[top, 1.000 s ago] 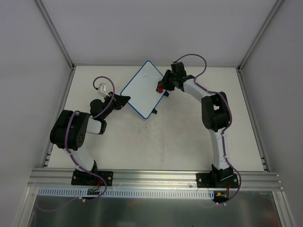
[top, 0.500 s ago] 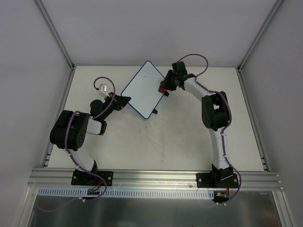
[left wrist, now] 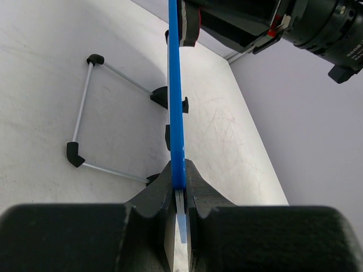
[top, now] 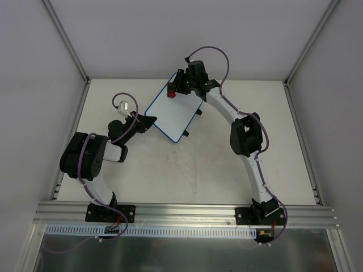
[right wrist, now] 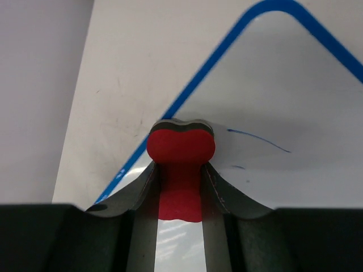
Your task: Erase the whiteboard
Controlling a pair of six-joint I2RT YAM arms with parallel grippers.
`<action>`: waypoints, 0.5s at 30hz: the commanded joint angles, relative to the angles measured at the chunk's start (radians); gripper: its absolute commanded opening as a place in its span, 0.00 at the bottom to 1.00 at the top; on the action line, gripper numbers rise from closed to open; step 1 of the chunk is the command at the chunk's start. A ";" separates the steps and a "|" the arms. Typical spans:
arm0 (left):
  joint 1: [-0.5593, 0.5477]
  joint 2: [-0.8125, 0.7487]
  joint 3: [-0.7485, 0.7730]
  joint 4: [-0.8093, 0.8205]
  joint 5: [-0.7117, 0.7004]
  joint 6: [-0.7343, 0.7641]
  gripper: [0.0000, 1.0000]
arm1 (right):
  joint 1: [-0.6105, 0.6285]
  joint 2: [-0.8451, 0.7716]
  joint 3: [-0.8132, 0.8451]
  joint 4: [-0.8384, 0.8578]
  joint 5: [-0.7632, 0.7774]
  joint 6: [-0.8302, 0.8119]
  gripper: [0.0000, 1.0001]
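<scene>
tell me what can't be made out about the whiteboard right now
- Left wrist: whiteboard is edge-on, so its face is hidden.
- Top external: ink strokes too small; right gripper covers the far corner.
- Right wrist: eraser rear hidden between the fingers; board cut off by frame.

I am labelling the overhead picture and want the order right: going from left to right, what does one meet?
In order: left arm's black elbow → left gripper → whiteboard → right arm's black elbow. The red eraser in the right gripper lies over the whiteboard, so I leave both out.
</scene>
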 commanded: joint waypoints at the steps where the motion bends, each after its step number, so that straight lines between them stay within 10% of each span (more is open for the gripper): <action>1: -0.025 -0.014 -0.020 0.336 0.098 0.022 0.00 | 0.022 0.032 0.078 0.022 -0.082 -0.049 0.00; 15: -0.027 -0.018 -0.023 0.336 0.099 0.028 0.00 | -0.007 0.033 0.040 -0.051 0.054 -0.015 0.00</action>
